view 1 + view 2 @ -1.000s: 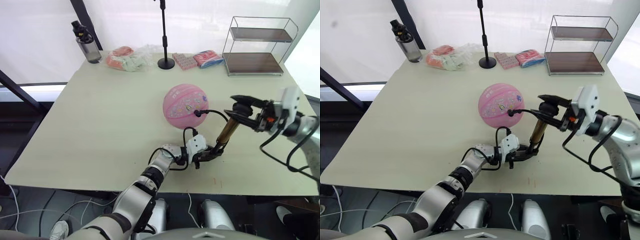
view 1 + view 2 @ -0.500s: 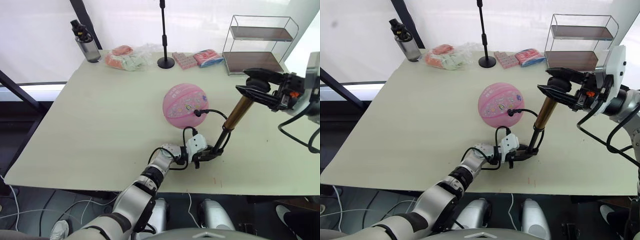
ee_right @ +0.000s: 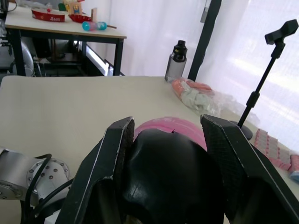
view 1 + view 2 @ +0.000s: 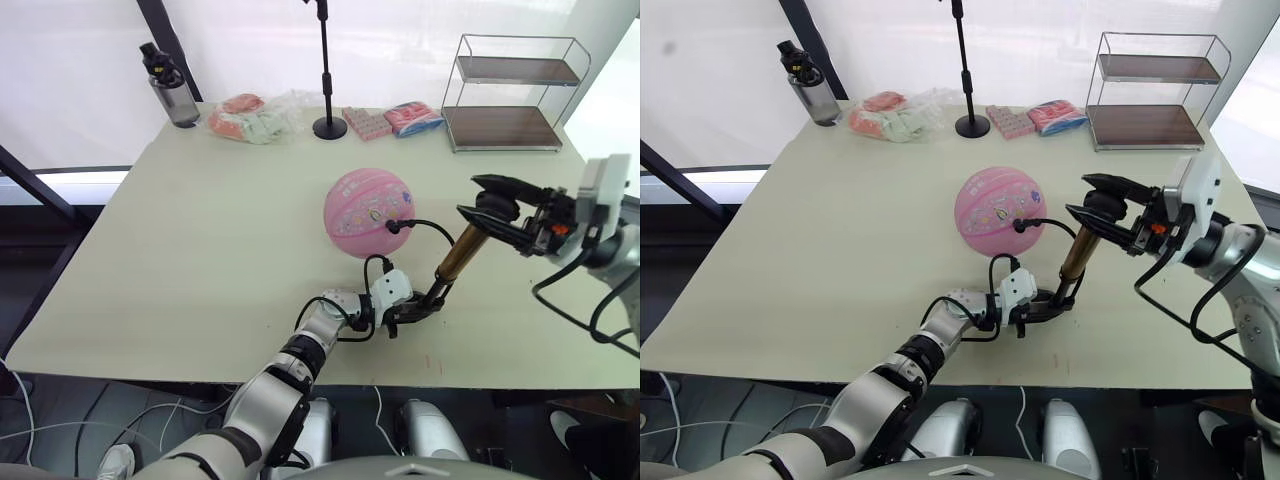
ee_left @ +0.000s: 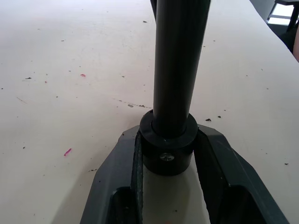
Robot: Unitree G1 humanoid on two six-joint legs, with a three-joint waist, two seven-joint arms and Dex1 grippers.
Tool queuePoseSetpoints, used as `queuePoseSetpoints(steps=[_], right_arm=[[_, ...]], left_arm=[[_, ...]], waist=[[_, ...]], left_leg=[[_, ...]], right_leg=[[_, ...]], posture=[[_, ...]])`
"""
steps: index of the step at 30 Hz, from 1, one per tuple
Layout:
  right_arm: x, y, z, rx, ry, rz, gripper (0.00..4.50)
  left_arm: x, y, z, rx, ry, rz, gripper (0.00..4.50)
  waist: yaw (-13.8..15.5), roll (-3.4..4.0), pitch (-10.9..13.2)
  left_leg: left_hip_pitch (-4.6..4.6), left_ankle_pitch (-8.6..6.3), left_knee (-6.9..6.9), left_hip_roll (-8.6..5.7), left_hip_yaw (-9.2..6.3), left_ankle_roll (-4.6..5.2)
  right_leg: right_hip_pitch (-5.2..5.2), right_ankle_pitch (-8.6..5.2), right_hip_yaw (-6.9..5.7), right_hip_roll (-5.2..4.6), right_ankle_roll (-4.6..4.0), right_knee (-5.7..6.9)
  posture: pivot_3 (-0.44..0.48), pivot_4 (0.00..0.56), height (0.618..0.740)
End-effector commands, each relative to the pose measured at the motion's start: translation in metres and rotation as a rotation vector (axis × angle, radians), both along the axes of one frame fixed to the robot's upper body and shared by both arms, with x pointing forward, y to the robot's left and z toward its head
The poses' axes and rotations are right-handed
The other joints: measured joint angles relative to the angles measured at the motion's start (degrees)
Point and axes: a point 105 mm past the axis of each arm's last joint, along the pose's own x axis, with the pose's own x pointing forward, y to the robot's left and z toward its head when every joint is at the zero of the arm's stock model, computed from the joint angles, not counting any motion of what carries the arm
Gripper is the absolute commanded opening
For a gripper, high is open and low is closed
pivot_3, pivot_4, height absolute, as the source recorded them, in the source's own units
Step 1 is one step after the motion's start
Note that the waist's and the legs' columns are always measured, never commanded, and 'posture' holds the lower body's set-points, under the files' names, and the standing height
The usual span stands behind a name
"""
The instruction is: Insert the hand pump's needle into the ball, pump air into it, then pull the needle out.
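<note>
Left end effector [image 4: 418,310] is clamped on the pump's [image 4: 457,252] base at the bench [image 4: 200,230]; its handle is pinched by the right end effector [image 4: 487,208], beside the ball [image 4: 367,211].

The left tool [image 5: 167,186] clamps the black end cap of the hand pump [image 5: 175,84] between its two fingers [image 5: 117,186]. The pump's black shaft rises from the cap. The cap sits on the speckled bench [image 5: 70,70].

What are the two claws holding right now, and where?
Both hold the pump: the left claw clamps its bottom cap, the right claw grips its top handle.
</note>
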Motion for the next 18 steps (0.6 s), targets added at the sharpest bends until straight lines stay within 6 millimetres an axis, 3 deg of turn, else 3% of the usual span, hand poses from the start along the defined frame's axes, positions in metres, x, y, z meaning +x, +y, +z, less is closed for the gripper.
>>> queuePoseSetpoints(steps=[1, 9, 18], right_arm=[[-0.001, 0.008, -0.039, -0.029, 0.119, 0.029, 1.87], [-0.007, 0.016, -0.093, -0.048, 0.206, 0.033, 1.87], [-0.013, 0.027, -0.114, 0.006, 0.278, 0.032, 1.87]], left_arm=[[-0.014, 0.02, -0.038, 0.117, 0.126, 0.026, 1.09], [-0.014, 0.02, -0.038, 0.117, 0.124, 0.027, 1.09], [-0.014, 0.021, -0.038, 0.118, 0.122, 0.03, 1.09]], waist=[[0.0, -0.08, -0.1], [0.0, -0.19, -0.2], [0.0, -0.16, -0.5]], left_leg=[[0.0, 0.0, -0.01, 0.0, 0.0, 0.0], [0.02, 0.0, -0.04, 0.0, -0.02, 0.0], [0.04, 0.0, -0.06, 0.0, -0.03, -0.01]], right_leg=[[0.0, 0.0, 0.0, 0.01, 0.0, 0.0], [0.01, 0.0, 0.0, 0.04, -0.01, 0.0], [0.02, -0.01, -0.02, 0.06, -0.02, 0.0]], posture=[[0.0, 0.15, 0.74], [0.0, 0.15, 0.74], [0.0, 0.15, 0.74]])
